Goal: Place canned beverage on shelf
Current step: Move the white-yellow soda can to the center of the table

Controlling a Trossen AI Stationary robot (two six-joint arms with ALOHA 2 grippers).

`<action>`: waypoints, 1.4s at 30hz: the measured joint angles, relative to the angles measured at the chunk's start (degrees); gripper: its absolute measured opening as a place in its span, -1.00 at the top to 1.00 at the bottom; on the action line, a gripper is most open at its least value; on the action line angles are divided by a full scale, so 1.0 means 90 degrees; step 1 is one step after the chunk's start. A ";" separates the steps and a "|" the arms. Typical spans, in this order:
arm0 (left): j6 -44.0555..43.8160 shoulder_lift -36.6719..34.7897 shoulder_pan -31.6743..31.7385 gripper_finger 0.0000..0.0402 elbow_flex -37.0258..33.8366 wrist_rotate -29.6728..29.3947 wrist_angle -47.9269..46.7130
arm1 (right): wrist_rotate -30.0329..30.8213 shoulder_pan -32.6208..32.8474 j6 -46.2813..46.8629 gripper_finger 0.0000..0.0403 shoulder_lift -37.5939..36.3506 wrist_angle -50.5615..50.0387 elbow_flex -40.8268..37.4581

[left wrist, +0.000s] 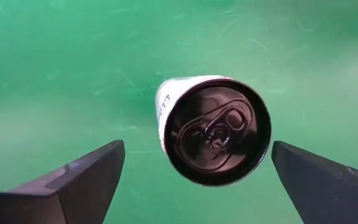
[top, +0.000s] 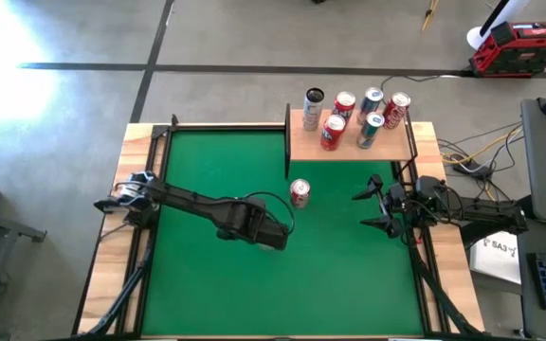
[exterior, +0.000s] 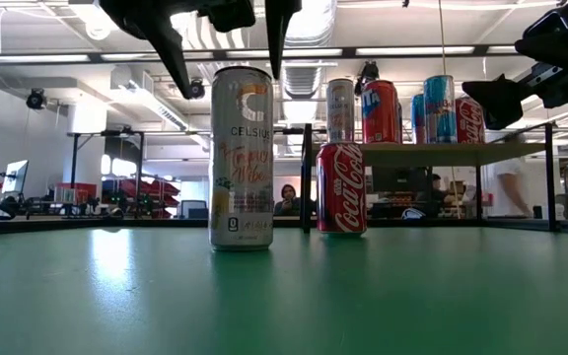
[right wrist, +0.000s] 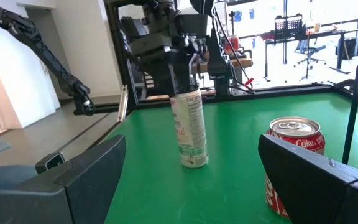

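A tall white beverage can [left wrist: 213, 127] stands upright on the green mat, also seen in the low view [exterior: 242, 158] and the right wrist view [right wrist: 188, 127]. My left gripper [left wrist: 197, 180] hovers open right over it, pointing down, a finger on either side of the can's top without touching; in the high view the gripper [top: 271, 232] hides the can. A red cola can [top: 300, 192] stands upright on the mat just in front of the shelf [top: 349, 149], a small wood board at the far edge. My right gripper [top: 372, 204] waits open at the right.
Several cans [top: 368, 118] stand upright on the shelf, red and blue ones plus a tall pale one [top: 313, 107] at its left end. Black rails [top: 287, 142] edge the shelf. The green mat [top: 216, 303] lies bare toward the near edge.
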 joint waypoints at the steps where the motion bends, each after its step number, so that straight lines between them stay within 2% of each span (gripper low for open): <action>1: -0.0212 0.0014 0.0000 -0.95 0.0000 0.0036 0.0009 | 0.0002 0.0002 0.0000 -0.78 0.0000 0.0000 0.0002; 8: -0.1666 0.0136 0.0009 -0.95 -0.0014 0.0320 0.0066 | 0.0000 0.0000 -0.0002 -0.78 0.0000 0.0000 0.0002; 15: -0.2697 0.0355 0.0210 -0.98 0.0003 0.0320 0.0119 | 0.0000 0.0002 -0.0001 -0.78 0.0001 0.0000 0.0001; 18: -0.2859 0.0470 0.0287 -0.98 0.0003 0.0439 0.0126 | 0.0000 0.0001 -0.0002 -0.78 0.0000 0.0000 0.0001; 21: -0.2874 0.0606 0.0318 -0.96 0.0052 0.0499 0.0100 | 0.0000 0.0000 0.0000 -0.78 0.0002 0.0000 0.0002; 24: -0.2844 0.0821 0.0318 -0.84 0.0246 0.0507 -0.0103 | 0.0001 0.0002 -0.0001 -0.78 0.0000 -0.0001 0.0000; 28: -0.2575 0.1197 0.0318 -0.53 0.0854 0.0512 -0.0684 | 0.0000 0.0000 -0.0002 -0.78 0.0000 -0.0002 0.0002; 32: -0.2299 0.1804 0.0301 -0.15 0.1922 0.0497 -0.1619 | 0.0000 0.0001 -0.0001 -0.78 0.0000 0.0000 0.0002; 35: -0.1902 0.2266 0.0284 -0.15 0.2730 0.0471 -0.1761 | 0.0000 0.0002 0.0000 -0.78 0.0000 0.0000 0.0001; 38: -0.1378 0.2530 0.0277 -0.15 0.3220 0.0385 -0.1724 | 0.0000 0.0000 -0.0002 -0.78 0.0000 -0.0001 0.0001; 42: -0.1063 0.2463 0.0308 -0.15 0.3052 0.0203 -0.1223 | 0.0002 0.0000 0.0000 -0.78 0.0000 0.0000 0.0000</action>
